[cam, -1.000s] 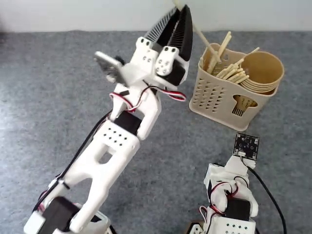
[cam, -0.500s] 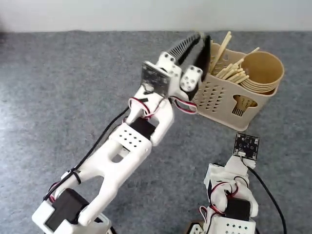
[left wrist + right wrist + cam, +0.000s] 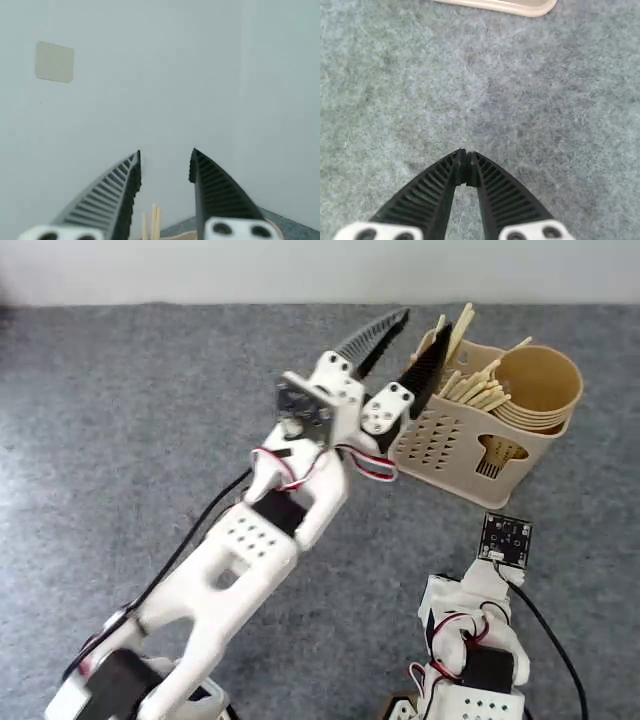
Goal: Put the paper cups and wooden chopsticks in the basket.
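High view: a beige plastic basket (image 3: 450,445) stands on the far right part of the table, its walls pierced with rows of small oval holes and one larger cut-out on the near face. Inside its right part sits a nested stack of tan paper cups (image 3: 540,390), round rims showing one inside another. Its left part holds a bundle of pale wooden chopsticks (image 3: 475,388), thin straight sticks leaning at mixed angles, several poking above the rim. Just beside the basket's left corner is the left gripper (image 3: 422,322), its two black ribbed, pointed fingers spread apart with nothing between them; one fingertip crosses in front of the basket's left rim. In the left wrist view the same gripper (image 3: 166,152) points toward a plain pale wall, with three chopstick tips (image 3: 152,222) visible low between its fingers. In the right wrist view the right gripper (image 3: 466,155) has its ribbed fingertips pressed together, holding nothing, above the table covering, with the basket's rounded base edge (image 3: 510,5) well beyond it. That covering is a grey, fuzzy felt-like mat (image 3: 120,420).
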Controlling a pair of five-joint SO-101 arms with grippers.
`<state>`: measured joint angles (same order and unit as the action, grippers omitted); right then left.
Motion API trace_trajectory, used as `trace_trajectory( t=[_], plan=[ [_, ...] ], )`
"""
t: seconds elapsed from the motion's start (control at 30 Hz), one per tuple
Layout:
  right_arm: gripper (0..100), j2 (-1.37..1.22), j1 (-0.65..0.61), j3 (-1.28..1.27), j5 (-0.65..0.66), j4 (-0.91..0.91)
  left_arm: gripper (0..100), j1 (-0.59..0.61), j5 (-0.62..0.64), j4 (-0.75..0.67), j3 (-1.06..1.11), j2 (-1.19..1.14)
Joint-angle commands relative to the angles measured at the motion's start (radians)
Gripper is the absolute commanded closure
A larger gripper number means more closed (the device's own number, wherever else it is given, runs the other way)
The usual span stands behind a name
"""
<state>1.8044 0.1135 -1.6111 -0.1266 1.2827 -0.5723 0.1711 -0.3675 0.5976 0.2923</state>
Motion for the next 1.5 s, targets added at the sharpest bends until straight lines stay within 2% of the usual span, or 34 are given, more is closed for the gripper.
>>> trace_trajectory(
  t=[0.0, 0.1, 0.5, 0.63, 0.77, 0.83, 0.97, 1.07, 1.3, 1.47],
  plan=[
    [99.0, 0.010, 0.008, 0.008, -0.012, -0.021, 90, 0.003, 0.011, 0.064, 0.070, 0.186],
    [99.0, 0.010, 0.008, 0.008, -0.012, -0.021, 99, 0.031, 0.011, 0.063, 0.199, 0.327],
    [99.0, 0.010, 0.008, 0.008, -0.011, -0.019, 99, 0.278, 0.006, 0.069, 0.737, 0.891],
    [99.0, 0.010, 0.008, 0.008, -0.011, -0.019, 99, 0.345, -0.080, 0.069, 0.894, 1.076],
    [99.0, 0.010, 0.008, 0.008, -0.011, -0.019, 99, 0.396, -0.100, 0.091, 1.032, 1.250],
    [99.0, 0.010, 0.008, 0.008, -0.011, -0.019, 99, 0.414, -0.100, 0.169, 1.086, 1.329],
    [99.0, 0.010, 0.008, 0.008, -0.011, -0.019, 99, 0.459, -0.091, 0.505, 1.090, 1.475],
    [99.0, 0.010, 0.008, 0.008, -0.011, -0.019, 99, 0.497, -0.035, 0.712, 1.086, 1.540],
    [99.0, 0.010, 0.007, 0.008, -0.011, -0.019, 99, 0.603, -0.012, 0.967, 1.086, 1.514],
    [99.0, 0.010, 0.004, 0.008, -0.011, -0.019, 99, 0.621, -0.012, 1.137, 1.086, 1.514]
  ],
)
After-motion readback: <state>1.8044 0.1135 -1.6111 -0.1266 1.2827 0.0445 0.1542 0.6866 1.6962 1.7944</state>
